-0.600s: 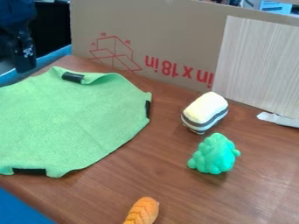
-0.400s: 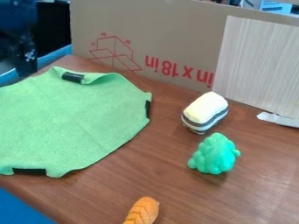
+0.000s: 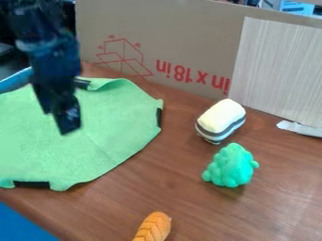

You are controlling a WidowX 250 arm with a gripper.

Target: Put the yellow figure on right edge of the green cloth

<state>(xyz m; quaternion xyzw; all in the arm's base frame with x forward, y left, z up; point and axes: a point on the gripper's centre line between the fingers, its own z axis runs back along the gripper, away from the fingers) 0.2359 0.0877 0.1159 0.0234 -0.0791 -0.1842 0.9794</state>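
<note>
The gripper (image 3: 58,115) hangs over the upper middle of the green cloth (image 3: 94,141), blurred, at the left of the view. The cloth lies spread on the left half of the brown table, with black patches along its edges. A pale yellow figure (image 3: 221,116) with grey and white stripes along its lower side rests on the bare table, to the right of the cloth and apart from it. The gripper is well to the left of this figure and does not touch it.
A green bumpy toy (image 3: 231,165) stands just below the yellow figure. An orange braided toy (image 3: 153,228) lies at the bottom edge. A cardboard panel (image 3: 189,28) and a pale wood-grain board (image 3: 280,70) rise along the back; a white scrap (image 3: 299,128) lies at right.
From the upper left corner the gripper has moved right and down, and is now over the cloth. The cloth and the toys have stayed in place.
</note>
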